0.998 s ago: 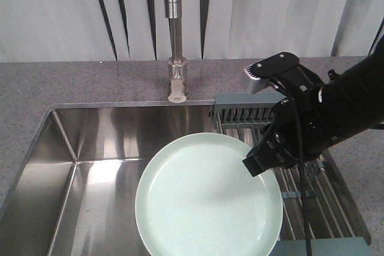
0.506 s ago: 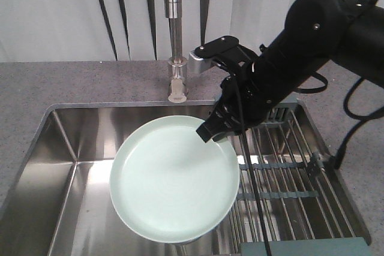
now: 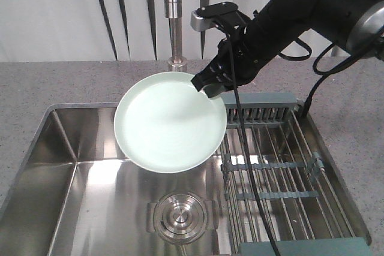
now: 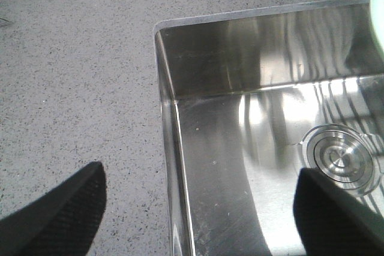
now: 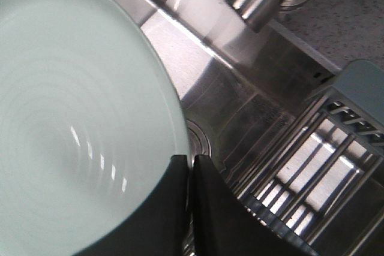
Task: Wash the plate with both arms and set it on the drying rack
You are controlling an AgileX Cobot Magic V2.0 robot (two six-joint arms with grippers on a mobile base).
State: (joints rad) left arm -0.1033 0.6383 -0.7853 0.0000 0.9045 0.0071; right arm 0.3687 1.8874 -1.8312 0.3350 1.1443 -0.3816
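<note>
We see a grey speckled countertop (image 3: 72, 82) with a stainless steel sink (image 3: 84, 172) set into it. A steel faucet (image 3: 173, 16) stands on the countertop behind the sink. The drying rack (image 3: 282, 166) lies across the sink's right part. A round drain (image 3: 178, 217) sits in the basin floor.

Glossy, perhaps ceramic plate (image 3: 168, 124); steel sink (image 3: 90, 148)

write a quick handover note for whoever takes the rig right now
Right gripper: shut on the rim of the round pale mint-green plate, holding it above the steel sink, in front of the faucet; no water visible.
Left gripper: open, empty, over a sink corner by the counter.
Steel-rod drying rack: sits across the sink's right side.
Done: plate picked up.
Left: wash it with both arms, then set it on the rack.
</note>
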